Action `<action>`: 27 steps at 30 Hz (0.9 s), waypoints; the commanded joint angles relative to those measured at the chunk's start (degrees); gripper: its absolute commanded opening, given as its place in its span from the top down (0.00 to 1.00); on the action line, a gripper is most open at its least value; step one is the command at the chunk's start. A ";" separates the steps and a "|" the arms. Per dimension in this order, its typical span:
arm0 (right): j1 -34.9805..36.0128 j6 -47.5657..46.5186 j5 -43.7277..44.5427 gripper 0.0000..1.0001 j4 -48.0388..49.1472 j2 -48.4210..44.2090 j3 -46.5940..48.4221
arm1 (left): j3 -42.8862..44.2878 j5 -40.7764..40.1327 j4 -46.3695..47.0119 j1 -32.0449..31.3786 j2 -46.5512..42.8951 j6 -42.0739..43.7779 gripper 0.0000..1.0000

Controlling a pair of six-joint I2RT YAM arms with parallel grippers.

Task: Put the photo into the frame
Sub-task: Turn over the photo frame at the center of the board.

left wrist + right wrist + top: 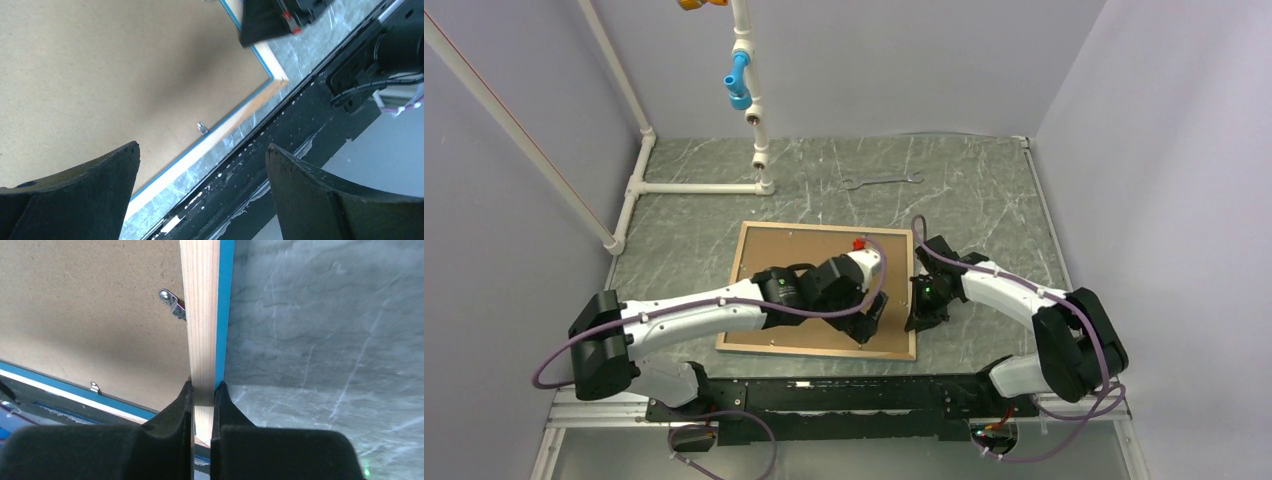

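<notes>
Nearest of all, along the near edge of the table [984,200]: black mounting rail [824,395], with both arm bases bolted to it, left and right.

Just beyond, flat on the grey-green marbled top and about midway between left and right: the frame [824,227], back side up, with pale wood rails showing and bright blue along the inner and outer edges. Filled edge to edge by a plain brown backing board [794,255].

Over its near right part, the left gripper [201,146], spread wide; well above the board. Seen from that wrist: the frame's near right corner, a small metal tab [202,128] at the near rail, and the black mount just past it.

At the frame's right rail, close to that same corner, the right gripper [203,386], pressed together and pinching the wood, with one finger on the board side and the other on the blue outer edge. A little farther along that rail, a screwed clip [172,304], reaching from the board to the wood.

Farther back, well apart from the frame: a grey wrench [882,181], lying flat on the marbled top.

Farthest, toward the far left: a white pipe stand [754,120], upright, with a blue fitting [739,85] high on it.
</notes>
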 commanded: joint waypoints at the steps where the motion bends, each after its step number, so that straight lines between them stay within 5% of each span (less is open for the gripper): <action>1: -0.47 -2.10 1.81 1.00 -2.74 0.54 8.88 | 6.31 -9.77 -5.67 -6.16 1.70 3.76 0.01; 14: -3.03 -3.98 -6.94 1.00 -13.10 -1.91 24.91 | 2.88 -34.95 -12.72 -20.93 2.04 0.90 0.02; 27: -2.98 -3.65 -11.44 1.00 -17.60 -6.14 28.99 | 15.68 -59.57 -44.75 -25.62 23.73 -19.92 0.05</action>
